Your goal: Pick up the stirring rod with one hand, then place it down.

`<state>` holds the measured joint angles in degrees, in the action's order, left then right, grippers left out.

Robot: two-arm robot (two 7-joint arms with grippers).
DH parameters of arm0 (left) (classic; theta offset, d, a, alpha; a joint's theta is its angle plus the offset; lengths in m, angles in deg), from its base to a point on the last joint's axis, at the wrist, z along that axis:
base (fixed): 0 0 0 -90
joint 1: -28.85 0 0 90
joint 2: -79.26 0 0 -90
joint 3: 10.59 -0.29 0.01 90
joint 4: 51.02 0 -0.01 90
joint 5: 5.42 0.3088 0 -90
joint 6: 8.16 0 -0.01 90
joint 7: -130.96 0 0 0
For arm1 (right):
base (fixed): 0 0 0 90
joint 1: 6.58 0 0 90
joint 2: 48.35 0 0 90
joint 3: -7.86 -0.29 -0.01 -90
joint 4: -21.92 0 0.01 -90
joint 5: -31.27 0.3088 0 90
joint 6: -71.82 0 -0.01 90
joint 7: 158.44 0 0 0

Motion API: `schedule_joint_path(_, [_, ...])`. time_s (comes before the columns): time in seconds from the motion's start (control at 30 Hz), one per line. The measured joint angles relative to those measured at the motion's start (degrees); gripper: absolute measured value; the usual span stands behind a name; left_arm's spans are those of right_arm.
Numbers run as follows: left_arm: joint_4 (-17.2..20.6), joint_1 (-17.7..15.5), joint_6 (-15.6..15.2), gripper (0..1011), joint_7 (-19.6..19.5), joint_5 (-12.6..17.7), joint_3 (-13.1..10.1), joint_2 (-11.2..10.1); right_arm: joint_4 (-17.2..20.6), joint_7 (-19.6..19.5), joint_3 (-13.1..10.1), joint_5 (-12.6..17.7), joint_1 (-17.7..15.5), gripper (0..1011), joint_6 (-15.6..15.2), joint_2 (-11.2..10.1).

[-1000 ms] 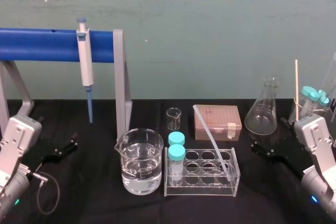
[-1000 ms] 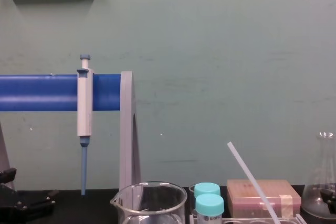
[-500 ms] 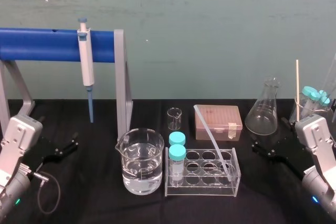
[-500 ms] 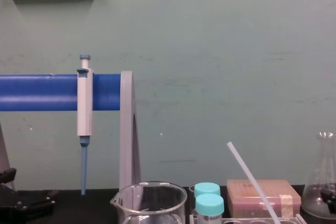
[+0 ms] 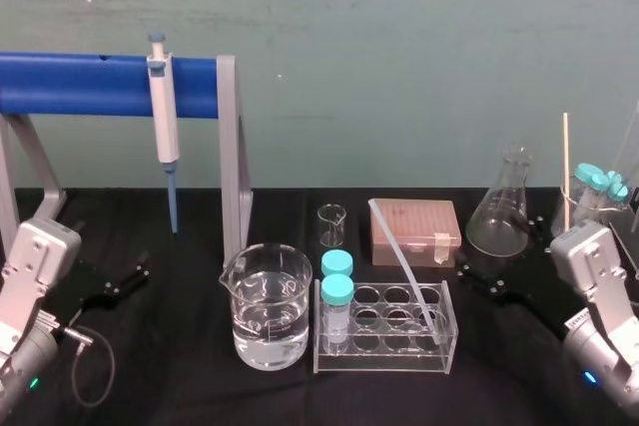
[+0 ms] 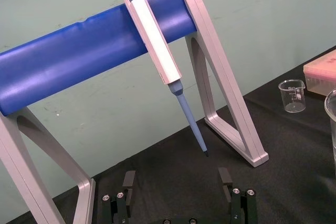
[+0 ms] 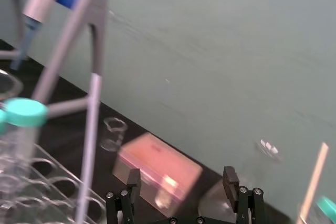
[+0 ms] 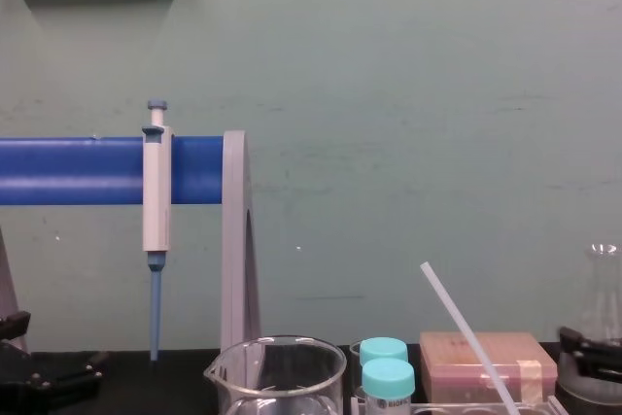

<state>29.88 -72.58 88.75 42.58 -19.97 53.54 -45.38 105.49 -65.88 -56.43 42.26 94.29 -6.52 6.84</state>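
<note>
Two black grippers sit low over the dark table (image 5: pixel 180 396), and neither holds anything. The right gripper (image 5: pixel 479 281) is just right of the clear tube rack (image 5: pixel 384 351), near the foot of the conical flask (image 5: pixel 497 214), its jaws spread wide with only air between them. The left gripper (image 5: pixel 120 283) rests well off at the left, below the blue-barred stand (image 5: pixel 100 85) where the pipette (image 5: pixel 162 117) hangs, its jaws likewise spread. The stirring rod (image 5: pixel 401 258) stands propped in the rack. Its lower end sits in a well on the rack's right side, and it leans up toward the far left, its top ending by the left edge of the pinkish tip box (image 5: pixel 417 231). A beaker of water (image 5: pixel 266 311) stands just left of the rack.
</note>
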Motion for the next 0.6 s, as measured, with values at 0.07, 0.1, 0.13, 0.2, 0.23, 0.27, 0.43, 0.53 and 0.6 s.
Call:
schedule_joint_path(0.07, [0.0, 0.0, 0.0, 1000, 0.0, 0.0, 0.0, 0.0, 0.45, 0.74, 0.25, -0.4, 0.06, 1000, 0.66, 0.0])
schedule_joint_path(0.1, [0.0, 0.0, 0.0, 1000, 0.0, 0.0, 0.0, 0.0, 0.61, 1.15, 0.41, -0.67, 0.13, 1000, 1.0, 0.02])
schedule_joint_path(0.13, [0.0, 0.0, 0.0, 1000, 0.0, 0.0, 0.0, 0.0, 0.85, 2.04, 0.7, -1.11, 0.34, 1000, 1.63, 0.12])
schedule_joint_path(0.2, [0.0, 0.0, 0.0, 1000, 0.0, 0.0, 0.0, 0.0, 0.98, 2.85, 1.0, -1.54, 0.59, 1000, 2.2, 0.24])
schedule_joint_path(0.23, [0.0, 0.0, 0.0, 1000, 0.0, 0.0, 0.0, 0.0, 1.0, 3.64, 1.32, -1.92, 0.9, 1000, 2.79, 0.41])
schedule_joint_path(0.27, [0.0, 0.0, 0.0, 1000, 0.0, 0.0, 0.0, 0.0, 1.0, 3.64, 1.32, -1.92, 0.9, 1000, 2.79, 0.41])
schedule_joint_path(0.43, [0.0, 0.0, 0.0, 1000, 0.0, 0.0, 0.0, 0.0, -0.05, 6.63, 2.06, -2.59, 2.36, 1000, 5.26, 1.38])
schedule_joint_path(0.53, [0.0, 0.0, 0.0, 1000, 0.0, 0.0, 0.0, 0.0, -1.18, 8.44, 2.13, -2.32, 3.26, 1000, 6.33, 2.14])
schedule_joint_path(0.6, [0.0, 0.0, 0.0, 1000, 0.0, 0.0, 0.0, 0.0, -2.15, 9.79, 2.12, -1.57, 3.85, 1000, 6.97, 2.72])
